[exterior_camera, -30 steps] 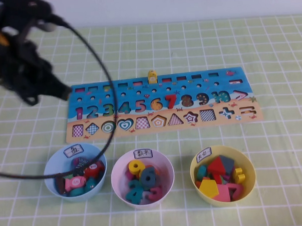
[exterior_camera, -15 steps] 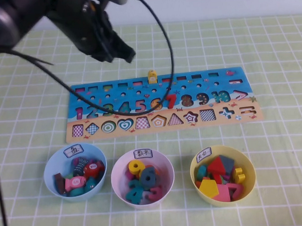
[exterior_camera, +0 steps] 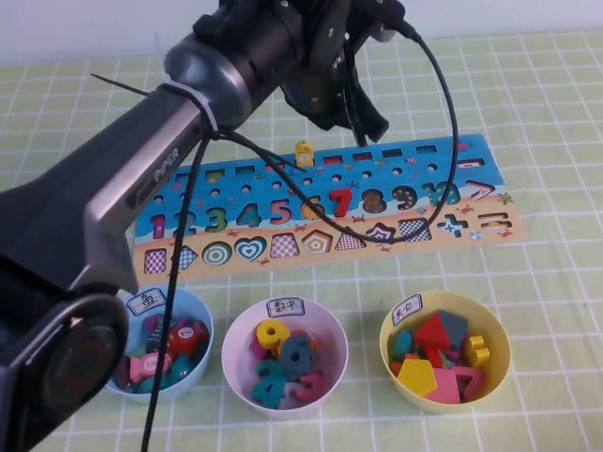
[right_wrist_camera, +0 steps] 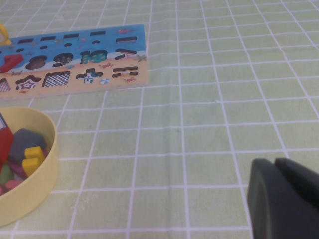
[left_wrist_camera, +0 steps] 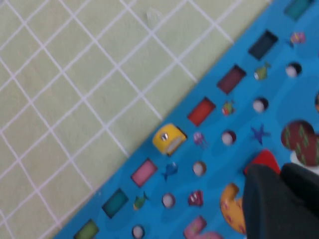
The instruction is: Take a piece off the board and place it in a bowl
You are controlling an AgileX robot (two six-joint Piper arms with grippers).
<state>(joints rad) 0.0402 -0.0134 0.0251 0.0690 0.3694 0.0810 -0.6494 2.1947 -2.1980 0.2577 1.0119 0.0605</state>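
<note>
The small yellow piece [exterior_camera: 302, 152] stands upright at the back edge of the board [exterior_camera: 482, 223], above the numbers 5 and 6. My left gripper [exterior_camera: 365, 125] hovers shut and empty just right of and behind the piece. In the left wrist view the piece [left_wrist_camera: 168, 138] sits on the blue board [left_wrist_camera: 219, 164], apart from the gripper [left_wrist_camera: 279, 172]. The light blue bowl [exterior_camera: 208, 330] at the front left holds several pieces and is partly hidden by my left arm. My right gripper [right_wrist_camera: 274, 164] is shut and empty over bare cloth, out of the high view.
A pink bowl [exterior_camera: 331, 330] of numbers stands at the front middle. A yellow bowl [exterior_camera: 502, 347] of shapes stands at the front right and shows in the right wrist view [right_wrist_camera: 47, 149]. My left arm's black cable loops over the board. Green checked cloth covers the table.
My left arm has swung from the far left across the back of the board to the right. Its gripper is now just past the yellow piece. The piece and bowls have not moved.
</note>
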